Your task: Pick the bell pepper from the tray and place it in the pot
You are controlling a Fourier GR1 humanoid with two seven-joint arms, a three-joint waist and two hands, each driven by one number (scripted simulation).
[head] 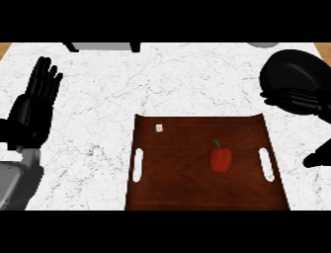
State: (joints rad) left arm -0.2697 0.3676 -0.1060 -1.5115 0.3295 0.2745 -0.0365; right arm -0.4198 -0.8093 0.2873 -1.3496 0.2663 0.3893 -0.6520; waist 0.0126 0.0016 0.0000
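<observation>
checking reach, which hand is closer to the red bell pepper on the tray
Right. The right hand hovers up and to the right of the red bell pepper, beside the black pot. The left hand rests open, fingers up, far off past the wooden tray's left edge.

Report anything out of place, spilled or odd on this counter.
Nothing spilled or damaged. The bell pepper lies on the tray. One oddity: a small pale scrap near the tray's far left corner.
</observation>
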